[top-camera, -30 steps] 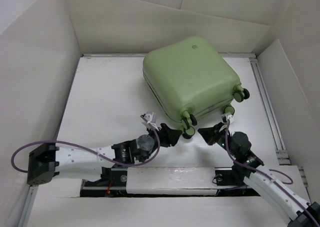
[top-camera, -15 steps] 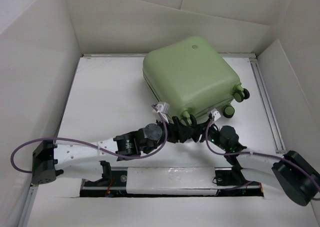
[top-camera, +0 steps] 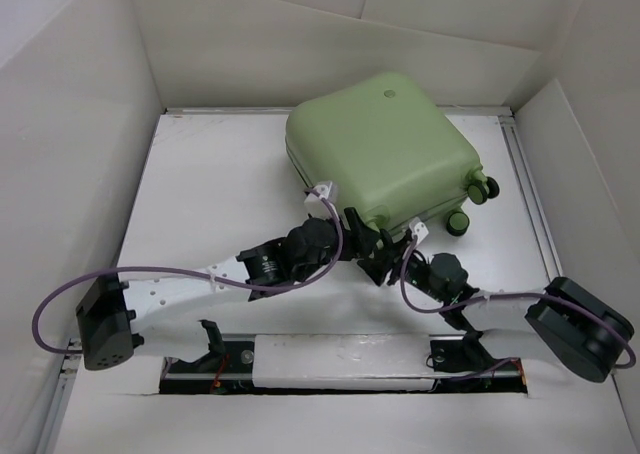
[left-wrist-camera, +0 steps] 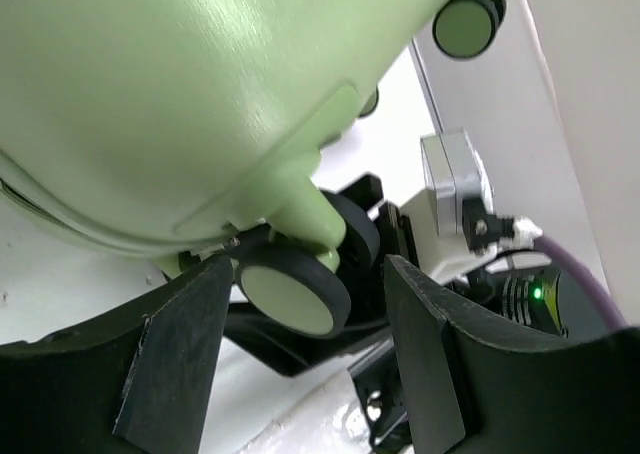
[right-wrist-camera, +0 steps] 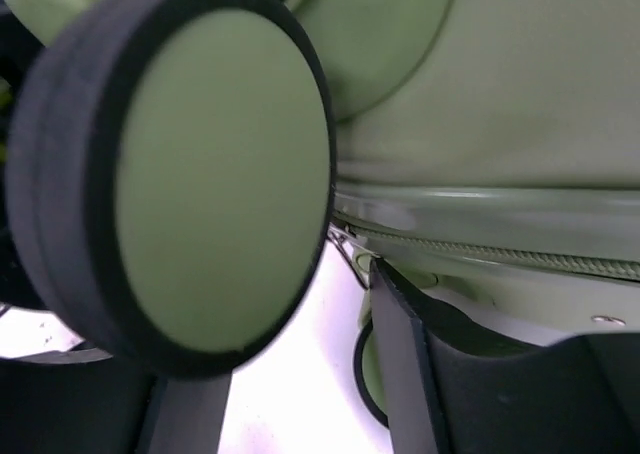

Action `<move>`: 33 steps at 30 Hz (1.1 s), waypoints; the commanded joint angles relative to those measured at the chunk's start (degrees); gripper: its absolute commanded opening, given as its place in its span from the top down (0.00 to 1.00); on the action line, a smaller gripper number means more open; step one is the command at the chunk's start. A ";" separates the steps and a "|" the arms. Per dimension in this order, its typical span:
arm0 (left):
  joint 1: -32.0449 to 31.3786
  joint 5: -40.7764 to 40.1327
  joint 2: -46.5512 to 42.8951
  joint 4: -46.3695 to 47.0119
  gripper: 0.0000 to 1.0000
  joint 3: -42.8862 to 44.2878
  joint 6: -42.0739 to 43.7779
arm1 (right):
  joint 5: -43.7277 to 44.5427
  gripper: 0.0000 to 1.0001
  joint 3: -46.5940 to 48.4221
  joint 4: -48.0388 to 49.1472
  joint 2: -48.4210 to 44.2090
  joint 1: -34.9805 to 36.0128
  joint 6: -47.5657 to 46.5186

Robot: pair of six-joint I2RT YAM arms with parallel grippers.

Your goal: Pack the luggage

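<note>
The luggage (top-camera: 380, 154), a pale sage-green hard-shell suitcase, lies shut and flat at the back of the table, wheels toward me. My left gripper (top-camera: 365, 242) is at its near corner and stands open. In the left wrist view one black-and-green wheel (left-wrist-camera: 290, 294) sits between the fingers (left-wrist-camera: 170, 354), with a gap to the right one. My right gripper (top-camera: 395, 259) is close beside it, also open. In the right wrist view a wheel (right-wrist-camera: 200, 174) fills the left side, the right finger (right-wrist-camera: 400, 374) sits under the zipper seam (right-wrist-camera: 500, 244), and bare table shows between.
White walls (top-camera: 80, 124) enclose the table on three sides. Two more wheels (top-camera: 470, 204) stick out at the suitcase's right corner. The two grippers are nearly touching; the right arm's wrist camera (left-wrist-camera: 455, 189) shows just beyond the left fingers. A metal rail (top-camera: 530, 204) runs along the right.
Both arms have moved in and forward to the suitcase's near wheels. The right gripper has opened from nearly shut. The suitcase has stayed in place.
</note>
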 commanded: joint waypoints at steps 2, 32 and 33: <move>1.19 3.14 -1.34 4.36 0.42 -0.34 1.87 | 4.96 0.45 3.06 8.46 0.70 1.26 -1.47; 9.53 24.48 13.59 7.87 0.91 11.08 2.49 | 69.19 1.00 19.84 -2.08 15.97 45.82 8.29; 10.41 28.76 13.60 7.87 0.92 11.60 1.27 | 70.07 1.00 21.16 -2.08 17.39 47.13 7.24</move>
